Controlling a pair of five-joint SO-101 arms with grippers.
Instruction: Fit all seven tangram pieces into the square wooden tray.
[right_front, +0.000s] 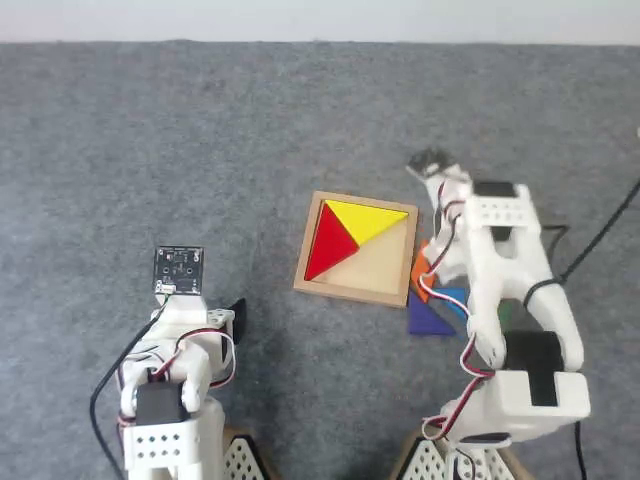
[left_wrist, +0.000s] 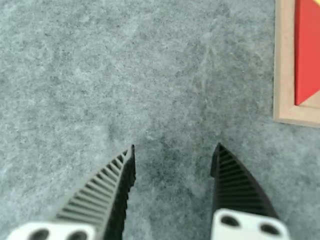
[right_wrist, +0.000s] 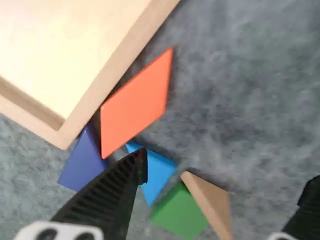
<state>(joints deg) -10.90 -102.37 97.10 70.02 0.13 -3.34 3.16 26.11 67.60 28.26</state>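
Left jaws: parted to a moderate gap, nothing between them, held over bare grey tabletop (left_wrist: 100, 75). The left arm (right_front: 175, 370) sits at the near left, well apart from the tray.

Right jaws: spread wide, gripping nothing, hanging over the loose pieces. The right arm (right_front: 500, 260) reaches from the near right toward the far side, above those pieces.

Loose pieces, five, clustered on the tabletop just right of the tray's near-right corner:
- orange parallelogram (right_wrist: 134, 102): flat, long axis roughly parallel to the tray's right rim, just beside that rim.
- dark blue piece (right_wrist: 80, 162): close to the tray's corner, partly under the orange one.
- light blue piece (right_wrist: 157, 170): touching the orange piece's near end.
- green piece (right_wrist: 180, 215): just beside the light blue one.
- tan triangle (right_wrist: 210, 200): against the green piece, one point aimed toward the orange piece.

Square wooden tray (right_front: 352, 290): centre of the tabletop, flat, turned slightly askew. Contents, two pieces:
- yellow triangle (right_front: 370, 220): long edge along the far rim, apex toward the tray's centre.
- red triangle (right_front: 328, 245): long edge along the left rim, apex toward the centre, one short edge meeting the yellow triangle.

The tray's near and right portions show bare wood.
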